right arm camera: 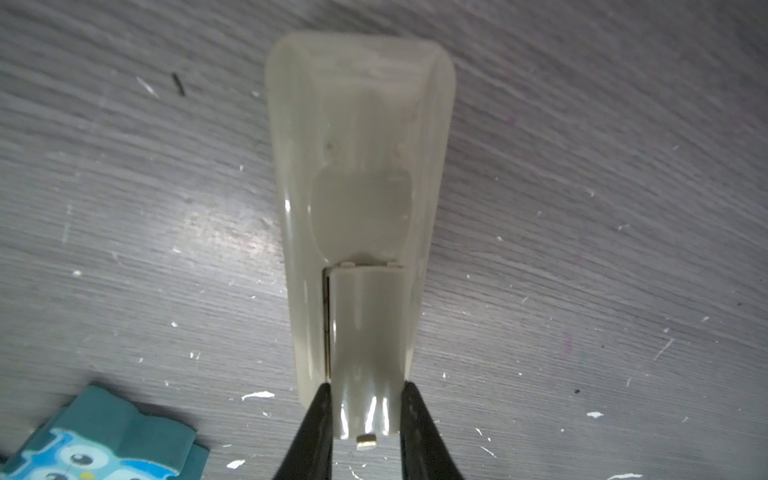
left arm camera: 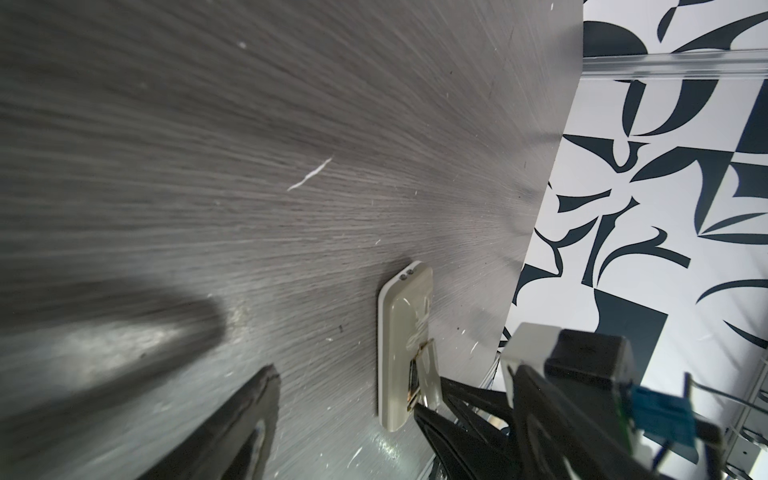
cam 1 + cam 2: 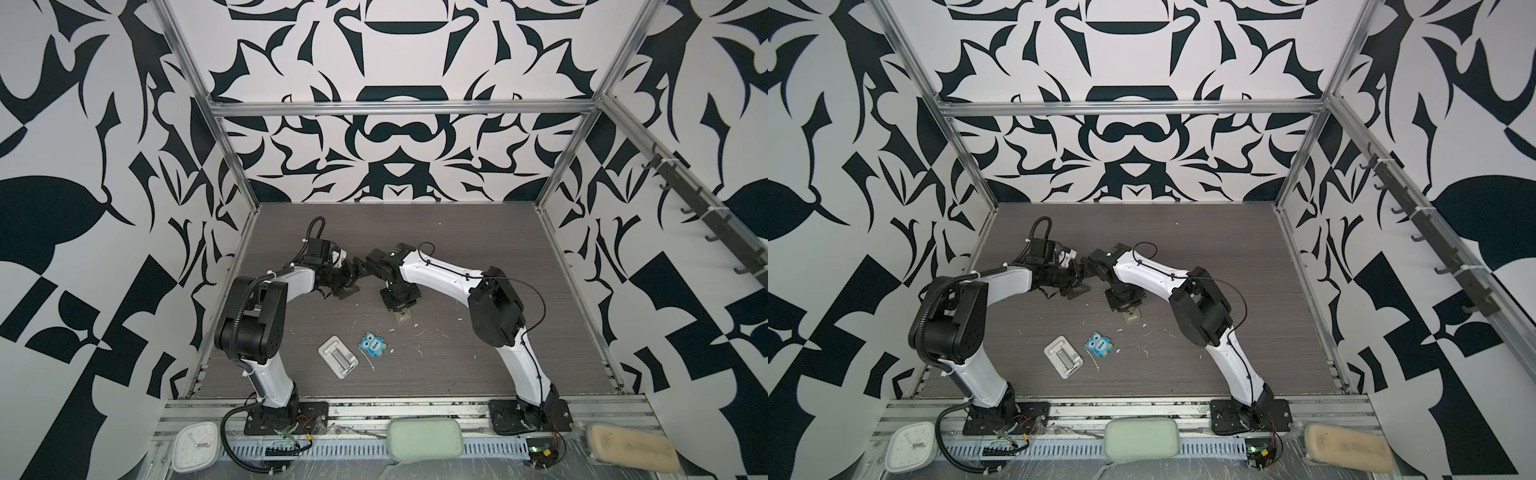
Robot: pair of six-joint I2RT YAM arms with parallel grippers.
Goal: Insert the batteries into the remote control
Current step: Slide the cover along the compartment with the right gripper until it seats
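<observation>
The remote control (image 1: 357,137) lies back-up near the centre of the table (image 3: 478,249), an owl toy (image 3: 374,344) at its seven o'clock. Light and glossy, it looks slippery and is best held by its long edges. The right gripper (image 1: 366,392) pinches the thin battery cover (image 1: 368,324), while the left gripper (image 3: 352,279) hangs open. Whether batteries sit beneath is hard to tell.

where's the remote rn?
The remote lies back up near mid-table in both top views, under the right gripper, which pinches its battery cover; behind-right of the blue owl item.
</observation>
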